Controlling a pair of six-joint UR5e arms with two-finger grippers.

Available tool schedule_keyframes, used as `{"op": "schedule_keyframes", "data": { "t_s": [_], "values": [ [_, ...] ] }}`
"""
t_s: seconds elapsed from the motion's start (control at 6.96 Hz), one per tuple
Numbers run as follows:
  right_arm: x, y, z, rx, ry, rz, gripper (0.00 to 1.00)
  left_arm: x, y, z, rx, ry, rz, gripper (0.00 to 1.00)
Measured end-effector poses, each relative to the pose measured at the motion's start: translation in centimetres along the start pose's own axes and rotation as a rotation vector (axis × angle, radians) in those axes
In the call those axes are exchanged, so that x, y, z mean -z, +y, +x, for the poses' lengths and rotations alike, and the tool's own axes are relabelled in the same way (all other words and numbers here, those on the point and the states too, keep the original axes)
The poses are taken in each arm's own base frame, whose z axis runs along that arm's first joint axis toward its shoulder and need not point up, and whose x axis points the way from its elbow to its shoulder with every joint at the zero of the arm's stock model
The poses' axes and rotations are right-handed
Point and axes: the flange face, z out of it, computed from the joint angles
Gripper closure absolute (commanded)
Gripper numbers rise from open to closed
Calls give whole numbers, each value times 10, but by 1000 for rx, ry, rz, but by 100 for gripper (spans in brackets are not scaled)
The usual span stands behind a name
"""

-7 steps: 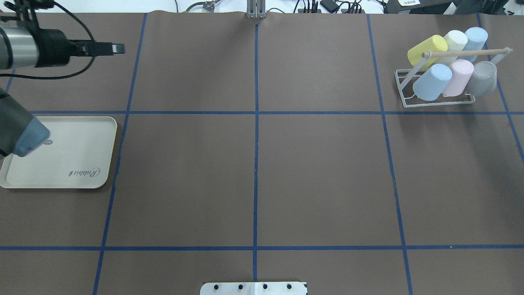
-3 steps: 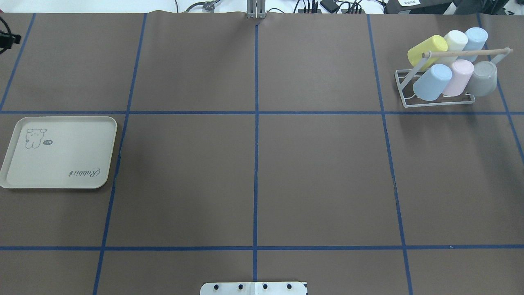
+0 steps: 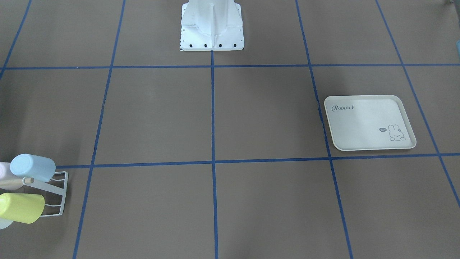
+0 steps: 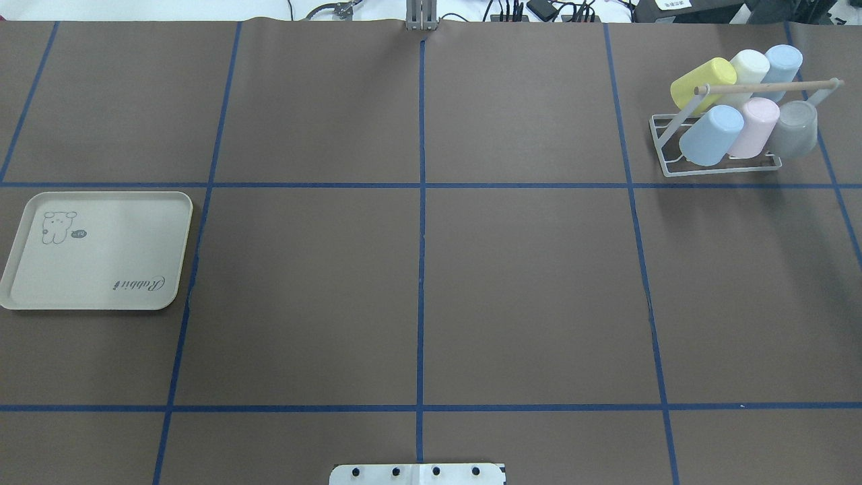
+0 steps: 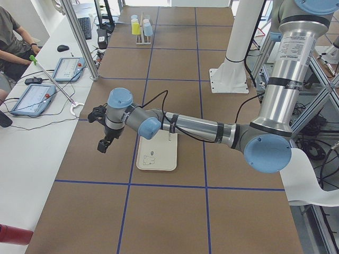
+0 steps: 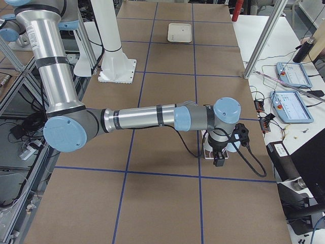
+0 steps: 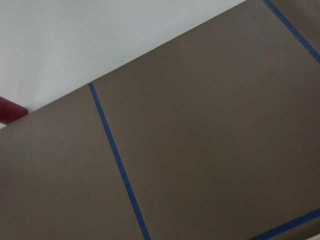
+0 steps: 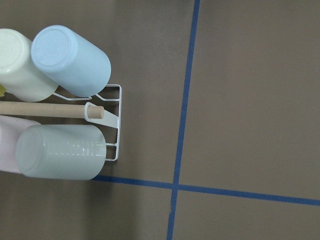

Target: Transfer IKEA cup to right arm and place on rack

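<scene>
At 9 o'clock on the worktop (image 4: 525, 296), the cream rabbit-print tray (image 4: 27, 296) carries no cup. The left jaws hang near it, released and empty. At about 1 o'clock the white wire rack (image 4: 658, 145) holds six IKEA cups tipped under its wooden dowel (image 4: 768, 86), from a yellow cup (image 4: 700, 81) at its left to a grey cup (image 4: 794, 128) at its right; the right jaws are poised near the rack's end, and they are equally open. I judge the placing done, so the next move calls only for parking both arms without nudging the rack.
</scene>
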Motion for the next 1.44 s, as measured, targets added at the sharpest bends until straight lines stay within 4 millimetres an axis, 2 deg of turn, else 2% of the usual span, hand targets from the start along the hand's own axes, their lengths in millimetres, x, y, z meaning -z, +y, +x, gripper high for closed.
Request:
{"op": "schedule_keyframes", "data": {
  "t_s": [0.14,0.29,0.43,0.57,1.01,1.15,1.44],
  "values": [
    [2,8,-4,2,1,-2,1,18,10,-18,61,48,-4,0],
    [1,27,-6,4,1,-1,1,36,14,-30,101,56,7,0],
    [-3,51,-3,-9,-4,-6,1,50,16,-32,112,35,16,0],
    [-6,63,0,-21,-8,-9,1,56,21,-34,102,-14,18,0],
    [0,73,-4,-42,15,-41,1,39,48,-51,126,-66,-23,0],
    [-4,77,-2,-53,43,-70,1,34,63,-54,138,-56,-35,0],
    [-13,86,4,-73,70,-110,1,32,108,-50,132,-50,-28,0]
  ]
}}
